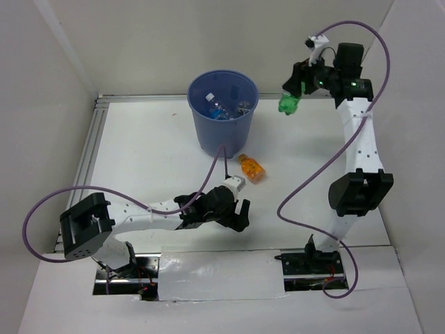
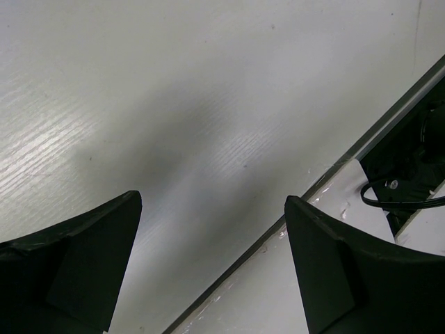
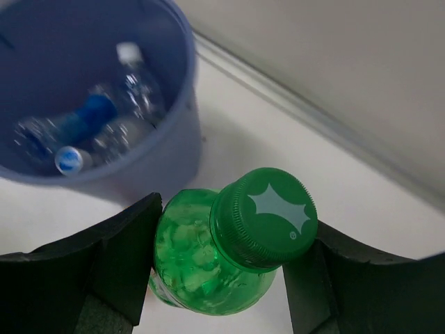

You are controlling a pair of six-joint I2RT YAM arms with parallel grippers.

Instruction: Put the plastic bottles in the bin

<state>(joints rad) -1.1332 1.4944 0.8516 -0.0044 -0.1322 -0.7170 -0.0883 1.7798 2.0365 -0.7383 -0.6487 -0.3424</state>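
**Green bottle in transit to the bin**

My right gripper [image 1: 295,95] is clenched on the small green plastic bottle [image 1: 287,104], held aloft near the far right corner of the table [image 1: 139,160], well right of the round blue plastic bin [image 1: 222,138], which already holds clear bottles [image 1: 226,108]. Next I judge it needs a swing left over the rim before letting go. The small orange plastic bottle [image 1: 252,168] lies just in front of the bin, and my left gripper [image 1: 236,217] gapes empty near the near edge.

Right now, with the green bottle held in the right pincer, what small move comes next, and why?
Probably carry the right pincer leftward until it hangs over the bin. It is shut on the green bottle, but the bottle is beside the bin, outside its rim, so releasing now would likely miss.
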